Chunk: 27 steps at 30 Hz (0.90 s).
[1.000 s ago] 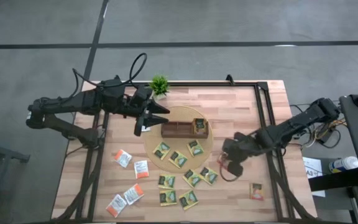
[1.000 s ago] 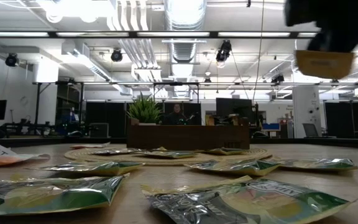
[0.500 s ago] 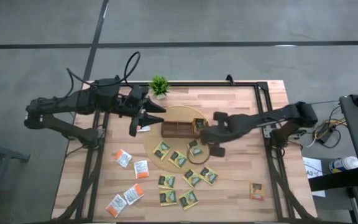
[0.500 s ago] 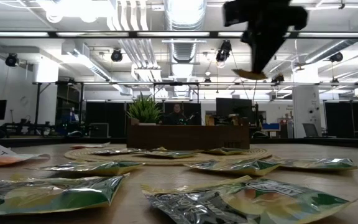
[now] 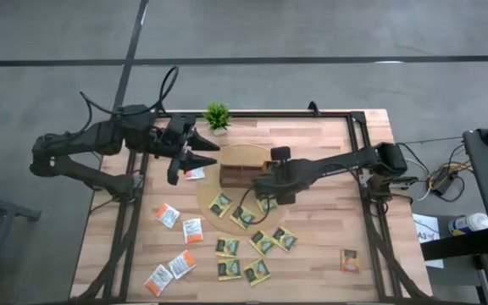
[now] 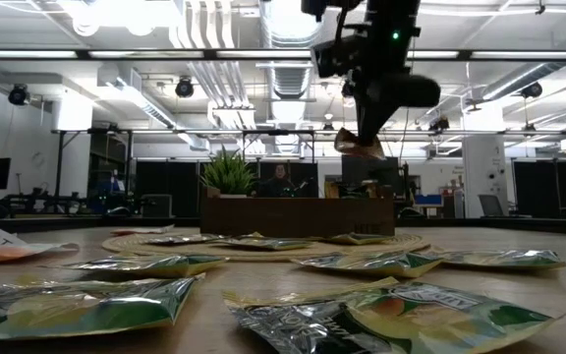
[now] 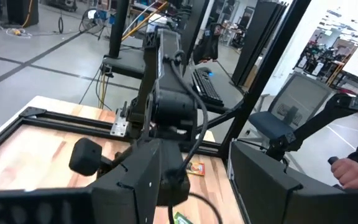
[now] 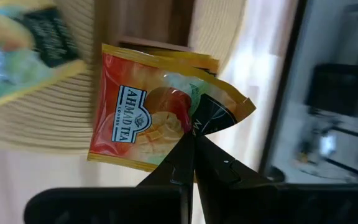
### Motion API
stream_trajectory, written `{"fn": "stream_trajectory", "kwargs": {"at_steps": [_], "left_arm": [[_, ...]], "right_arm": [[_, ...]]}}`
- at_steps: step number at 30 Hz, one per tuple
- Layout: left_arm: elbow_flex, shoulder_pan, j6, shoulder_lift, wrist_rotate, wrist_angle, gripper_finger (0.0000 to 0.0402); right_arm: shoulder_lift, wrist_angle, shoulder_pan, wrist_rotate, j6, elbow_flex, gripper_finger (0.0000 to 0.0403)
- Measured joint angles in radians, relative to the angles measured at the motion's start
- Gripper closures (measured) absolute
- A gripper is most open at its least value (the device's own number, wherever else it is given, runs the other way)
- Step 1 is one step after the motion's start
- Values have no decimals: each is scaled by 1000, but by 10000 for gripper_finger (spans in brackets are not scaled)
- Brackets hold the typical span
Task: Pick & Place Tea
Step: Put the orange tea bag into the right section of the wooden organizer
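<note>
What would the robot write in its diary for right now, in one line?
right gripper: shut on red-orange tea sachet, above tray | left gripper: open, waiting near plant

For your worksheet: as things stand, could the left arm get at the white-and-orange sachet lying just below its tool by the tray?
Probably yes. The left tool hovers open almost over that white-and-orange sachet, with nothing between them; the right tool, shut on a red-pink sachet, works beyond the tray.

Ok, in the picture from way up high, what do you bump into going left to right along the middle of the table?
Left claw → brown tray → right claw pinching a red-orange tea packet.
</note>
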Motion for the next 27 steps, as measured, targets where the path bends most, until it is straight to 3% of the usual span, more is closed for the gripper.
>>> {"fn": "stream_trajectory", "kwargs": {"at_steps": [4, 27], "left_arm": [[0, 0, 10, -1, 0, -4, 213], [0, 1, 16, -2, 0, -16, 213]], "right_arm": [[18, 21, 1, 66, -31, -1, 395], [150, 49, -35, 166, -61, -13, 395]]}}
